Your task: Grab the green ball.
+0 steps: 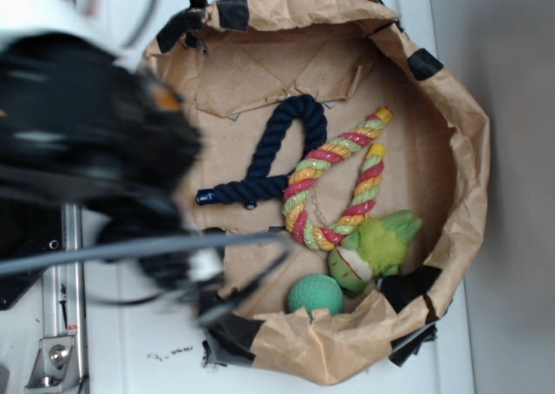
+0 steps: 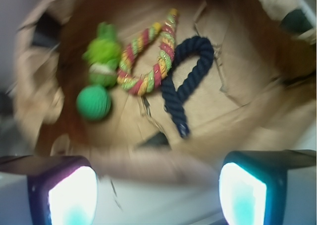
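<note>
Ball first: the small textured teal-green ball (image 1: pixel 315 295) sits on the floor of a crumpled brown paper bin (image 1: pixel 460 134) patched with black tape, down near the bottom edge of the exterior frame, close to the bin's lower wall. Just to its right, touching or nearly so, is a fuzzy lime yellow-green toy (image 1: pixel 381 245) with a white and red patch on the end facing the ball. Above those two there's a red, yellow and green striped rope (image 1: pixel 334 186) bent into a U, and to the left of that a dark navy rope (image 1: pixel 276 155) folded into a loop, both lying flat on the cardboard.

The robot arm is the big blurry black mass filling the left side of the exterior view, with grey cables running across toward the bin's lower left corner. Can't make out the fingers at all from there.

The wrist view is pretty smeared, but the gripper (image 2: pixel 158 193) shows its two pale glowing pads (image 2: pixel 73 195) at the bottom left and bottom right corners, spread wide apart with nothing between them. The ball (image 2: pixel 94 102) is in the left-centre of that frame, well apart from the fingers, with the fuzzy toy (image 2: pixel 102 54) right above it.
</note>
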Action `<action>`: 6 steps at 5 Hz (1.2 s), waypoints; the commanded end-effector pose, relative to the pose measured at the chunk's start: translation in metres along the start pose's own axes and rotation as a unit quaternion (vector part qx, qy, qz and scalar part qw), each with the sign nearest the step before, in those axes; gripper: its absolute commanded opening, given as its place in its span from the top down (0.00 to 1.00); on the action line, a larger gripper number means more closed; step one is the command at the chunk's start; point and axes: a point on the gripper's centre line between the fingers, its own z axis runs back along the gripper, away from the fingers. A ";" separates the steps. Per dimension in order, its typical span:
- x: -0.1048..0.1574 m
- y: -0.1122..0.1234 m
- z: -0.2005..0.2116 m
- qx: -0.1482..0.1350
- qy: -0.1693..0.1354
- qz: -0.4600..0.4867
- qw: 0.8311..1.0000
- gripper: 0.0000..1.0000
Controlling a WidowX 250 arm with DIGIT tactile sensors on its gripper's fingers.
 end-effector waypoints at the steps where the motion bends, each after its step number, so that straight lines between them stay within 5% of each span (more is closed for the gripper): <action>1: 0.039 -0.021 -0.051 -0.028 0.012 0.105 0.994 0.00; 3: 0.045 -0.044 -0.107 -0.025 0.082 0.140 0.986 0.00; 4: 0.043 -0.064 -0.103 -0.082 0.104 0.142 0.981 0.00; 5: 0.036 -0.070 -0.101 -0.102 0.126 0.145 0.976 0.00; 6: 0.023 -0.073 -0.118 -0.086 0.149 0.139 0.975 0.00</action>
